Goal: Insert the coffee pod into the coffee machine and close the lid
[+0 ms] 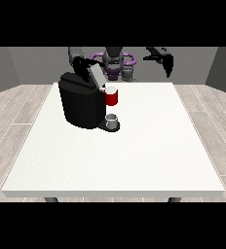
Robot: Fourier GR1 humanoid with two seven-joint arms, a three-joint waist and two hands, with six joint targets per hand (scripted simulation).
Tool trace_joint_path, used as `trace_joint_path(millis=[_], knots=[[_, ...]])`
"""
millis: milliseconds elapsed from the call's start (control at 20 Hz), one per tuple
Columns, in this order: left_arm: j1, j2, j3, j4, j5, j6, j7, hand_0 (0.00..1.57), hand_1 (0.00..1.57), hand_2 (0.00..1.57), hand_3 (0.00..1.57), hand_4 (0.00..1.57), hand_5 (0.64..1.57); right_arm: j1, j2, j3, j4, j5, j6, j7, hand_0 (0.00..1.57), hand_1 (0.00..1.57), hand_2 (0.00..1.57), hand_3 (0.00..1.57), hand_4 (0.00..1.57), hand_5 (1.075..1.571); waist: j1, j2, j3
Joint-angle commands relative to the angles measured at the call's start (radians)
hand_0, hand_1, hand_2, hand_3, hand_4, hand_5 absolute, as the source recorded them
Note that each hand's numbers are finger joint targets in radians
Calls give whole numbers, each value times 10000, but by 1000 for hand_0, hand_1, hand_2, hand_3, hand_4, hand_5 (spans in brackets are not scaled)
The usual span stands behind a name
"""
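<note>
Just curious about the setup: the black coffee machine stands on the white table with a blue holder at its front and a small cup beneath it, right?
Not quite: the front view shows the holder is red, not blue. The black coffee machine does stand on the white table, with a small cup beneath the holder.

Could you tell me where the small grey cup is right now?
The small grey cup stands on the coffee machine base, near the centre of the front view, directly below the red holder.

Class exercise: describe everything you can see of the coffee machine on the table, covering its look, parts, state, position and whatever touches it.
The coffee machine is a bulky black, rounded block standing upright on the white table, left of centre towards the far edge. Its grey lid is tilted up, open. A red part projects at its front, above a small grey cup on its base. The hand at the view's left is at the lid; contact is unclear.
</note>
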Motion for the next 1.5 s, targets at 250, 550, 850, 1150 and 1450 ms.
trace_joint_path(millis=[250,550,850,1150,1450], knots=[[135,360,117,347,180,-60,-267,0,0,0,0,0,1571,-516,241,267,422,193,203,176,0,0,0,0,0,1571,-164,169,54],[123,351,229,931,54,305,-656,0,0,0,0,0,1571,-880,688,739,174,609,-112,624,0,0,0,0,214,1571,-418,-45,52],[17,627,103,385,307,-32,65,0,0,0,0,192,1571,-1560,260,649,661,1107,-189,420,0,0,0,0,125,1571,188,33,55],[100,668,205,914,290,132,-409,0,0,0,0,181,1571,-1824,1205,1073,555,1465,-657,805,0,0,0,0,116,1571,-73,-101,53],[75,801,271,930,439,4,-735,0,0,0,0,121,1571,-1596,1385,1091,215,1033,165,199,0,0,0,0,132,1571,-383,-265,54]])
